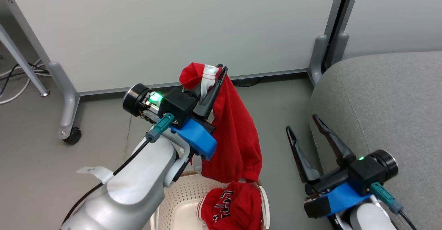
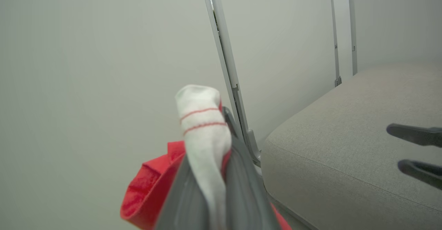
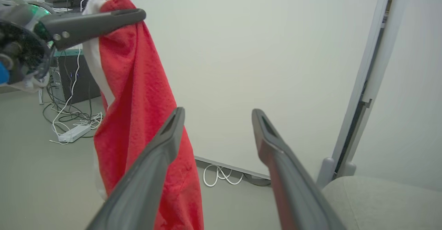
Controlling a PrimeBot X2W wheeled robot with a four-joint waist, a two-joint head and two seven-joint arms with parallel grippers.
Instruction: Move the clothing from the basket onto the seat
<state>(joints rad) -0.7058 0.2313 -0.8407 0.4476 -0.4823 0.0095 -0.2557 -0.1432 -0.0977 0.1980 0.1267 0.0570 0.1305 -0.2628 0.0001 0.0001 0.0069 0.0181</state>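
Left end effector (image 1: 221,70) raised, clamped on a red garment (image 1: 238,133) above the basket (image 1: 172,195). Right end effector (image 1: 301,123) low, wide open.

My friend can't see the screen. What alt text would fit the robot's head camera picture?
The left gripper pinches a red garment by its white-trimmed edge, dangling it over a cream basket where a second red garment with lettering lies. The right gripper is open beside the grey seat.
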